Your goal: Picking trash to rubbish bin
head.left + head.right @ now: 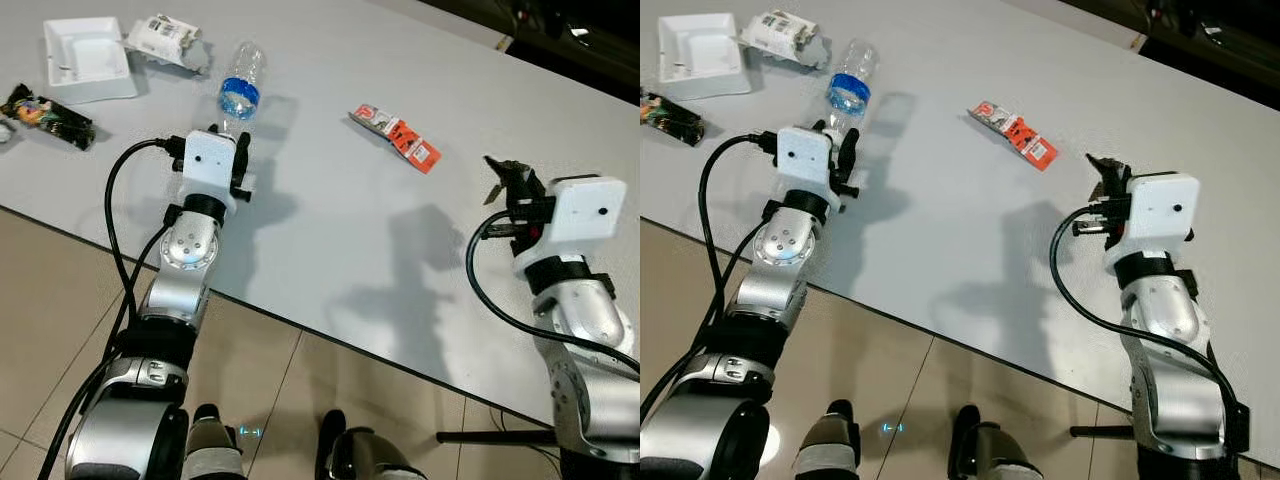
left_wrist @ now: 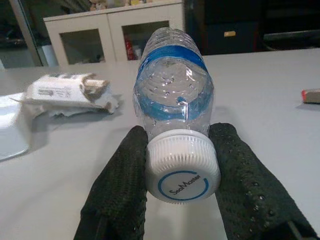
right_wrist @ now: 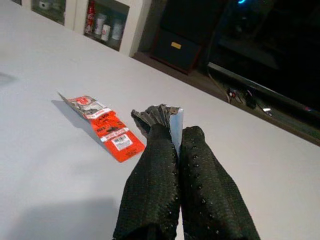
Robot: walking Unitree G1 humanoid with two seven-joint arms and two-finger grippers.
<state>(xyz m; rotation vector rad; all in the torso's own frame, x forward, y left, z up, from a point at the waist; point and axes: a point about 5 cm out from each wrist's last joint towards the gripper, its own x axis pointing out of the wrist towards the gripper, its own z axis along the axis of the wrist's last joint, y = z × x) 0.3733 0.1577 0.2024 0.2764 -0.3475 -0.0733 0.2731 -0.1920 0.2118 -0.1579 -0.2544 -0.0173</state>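
In the left eye view a grey table (image 1: 330, 230) runs across the frame, its near edge slanting from the left side down to the lower right, with tiled floor below it. At upper left lie a white square tray (image 1: 88, 58), a crumpled white wrapper (image 1: 165, 40) beside it, and a dark snack wrapper (image 1: 48, 113) near the left edge. A clear plastic bottle (image 1: 240, 85) with a blue label is held up off the table at upper centre, its cap end reaching the left gripper (image 1: 228, 128), whose silver arm rises from the lower left. A red-and-white packet (image 1: 396, 137) lies flat right of centre, well apart from the bottle. At the right edge the right gripper (image 1: 497, 175) sits above the table with something small and crumpled at its tips. The right eye view shows the same layout shifted leftward. In the left wrist view the two black fingers (image 2: 122, 185) are spread narrowly, one on each side of the bottle's white ribbed cap (image 2: 182, 167), touching it; the bottle stretches away up the middle of the frame. In the right wrist view the black fingers (image 3: 155, 185) are pressed together, pinching a small silvery scrap (image 3: 167, 117) at centre frame, with the red packet lying on the table left of centre.
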